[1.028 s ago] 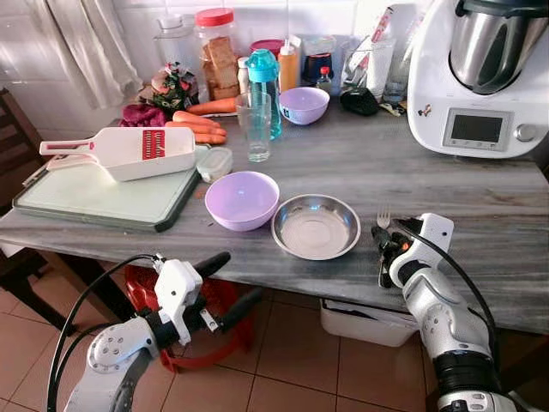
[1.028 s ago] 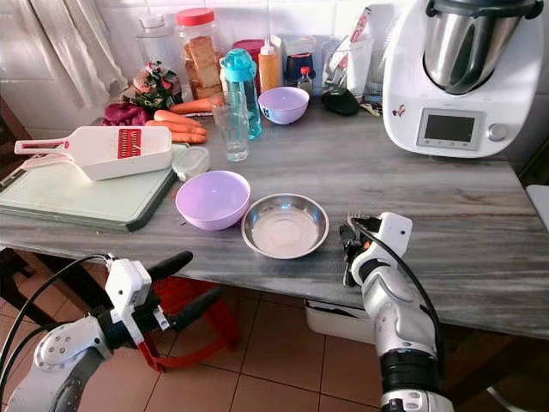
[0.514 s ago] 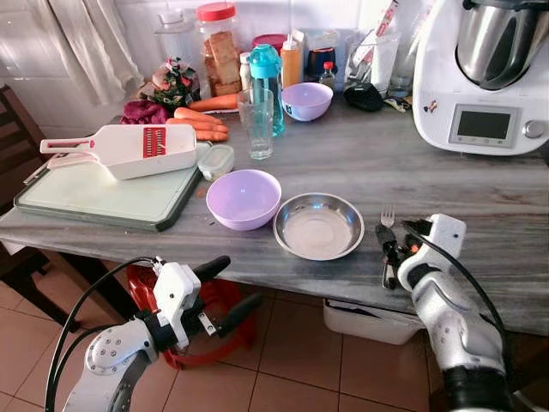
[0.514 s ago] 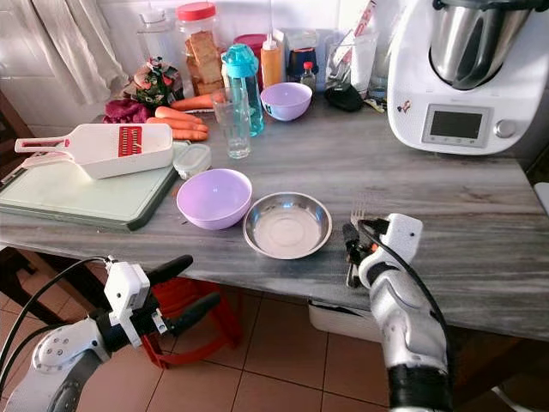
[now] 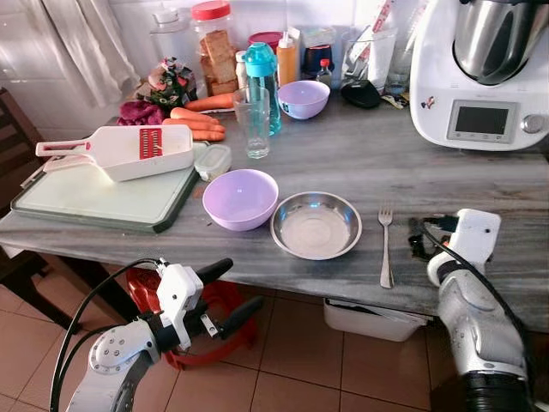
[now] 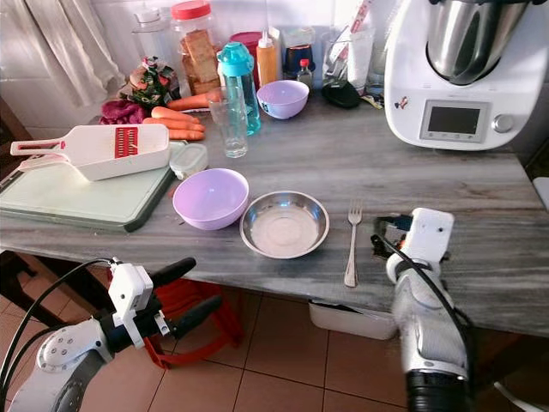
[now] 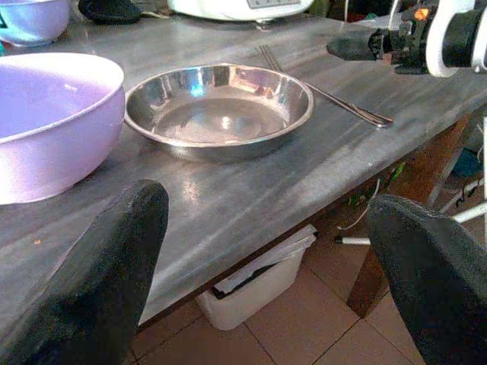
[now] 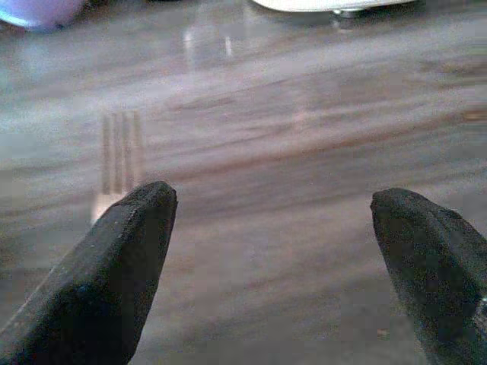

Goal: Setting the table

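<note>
The fork [image 5: 385,247] lies flat on the table [image 5: 480,184], just right of the metal bowl [image 5: 316,225]. The right gripper [image 8: 274,266] sits beside it, fingers wide apart, holding nothing. The left gripper [image 5: 225,292] waits just off the table's front edge, open and empty too. The fork looks maybe a bit crooked, so lift the arm away slowly without bumping it.

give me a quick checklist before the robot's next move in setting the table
1. Fork lies flat on the table, right of the steel plate: ok.
2. Right gripper open and off the fork: ok.
3. Left gripper open, just off the table's front edge, holding nothing: ok.
4. Purple bowl upright beside the plate: ok.
5. Knife or spoon at the setting: not ok.
</note>
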